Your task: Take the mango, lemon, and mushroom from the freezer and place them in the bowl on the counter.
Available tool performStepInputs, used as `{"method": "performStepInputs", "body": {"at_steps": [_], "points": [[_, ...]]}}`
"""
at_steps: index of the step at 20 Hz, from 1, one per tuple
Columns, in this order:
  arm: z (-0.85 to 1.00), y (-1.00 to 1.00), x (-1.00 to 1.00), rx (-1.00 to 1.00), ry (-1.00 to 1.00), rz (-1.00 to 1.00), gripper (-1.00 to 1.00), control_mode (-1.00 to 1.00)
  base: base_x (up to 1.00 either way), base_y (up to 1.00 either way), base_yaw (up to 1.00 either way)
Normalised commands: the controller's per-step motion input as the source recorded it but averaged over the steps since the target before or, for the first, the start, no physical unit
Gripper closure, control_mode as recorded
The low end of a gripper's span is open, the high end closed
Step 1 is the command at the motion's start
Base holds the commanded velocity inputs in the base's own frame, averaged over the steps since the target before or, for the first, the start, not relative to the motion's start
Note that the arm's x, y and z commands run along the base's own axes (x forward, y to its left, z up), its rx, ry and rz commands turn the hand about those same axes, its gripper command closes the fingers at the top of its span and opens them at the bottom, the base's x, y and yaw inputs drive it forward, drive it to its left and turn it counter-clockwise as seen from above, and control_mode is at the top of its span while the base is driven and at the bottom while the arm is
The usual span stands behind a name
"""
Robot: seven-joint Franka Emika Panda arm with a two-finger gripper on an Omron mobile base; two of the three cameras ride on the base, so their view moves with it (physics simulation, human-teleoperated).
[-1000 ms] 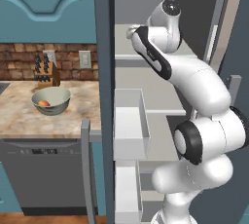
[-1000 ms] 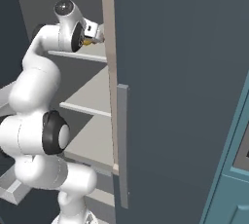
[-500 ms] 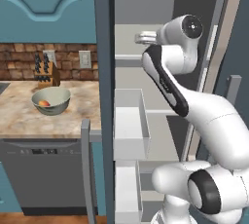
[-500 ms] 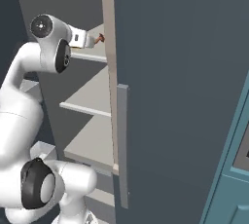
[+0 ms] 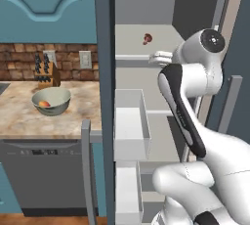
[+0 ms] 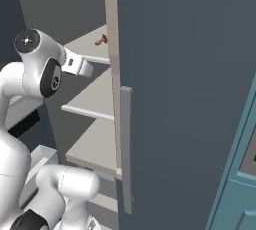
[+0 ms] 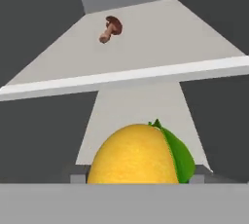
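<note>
A lemon (image 7: pixel 138 155) with a green leaf is being held in the gripper (image 7: pixel 136 179), whose jaws are being kept apart around it, inside the freezer (image 5: pixel 146 72). The mushroom (image 7: pixel 110 28) is lying on the shelf (image 7: pixel 146 47) above the lemon, toward the freezer's back. On the worktop (image 5: pixel 29 116) beside the freezer, a reddish-orange fruit is sitting in the bowl (image 5: pixel 51 102).

You are in a kitchen. You see an open freezer (image 5: pixel 166 62) with shelves, a stone counter (image 5: pixel 29 121) with a bowl (image 5: pixel 51 101) and knife block (image 5: pixel 46 71), teal cabinets (image 5: pixel 44 4), a dishwasher (image 5: pixel 44 175) and a brick wall (image 5: pixel 19 60).
</note>
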Motion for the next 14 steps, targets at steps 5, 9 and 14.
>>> {"method": "performStepInputs", "body": {"at_steps": [5,9,14], "points": [[-0.96,-0.09,-1.00,0.00,0.48,-0.16,1.00,-1.00,0.00,0.00,0.00],[-1.00,-0.44,-0.96,0.00,0.23,-0.03,1.00,-1.00,0.00,0.00,0.00],[0.00,0.00,0.00,0.00,0.00,0.00,1.00,1.00,-1.00,-0.35,0.15]]}}
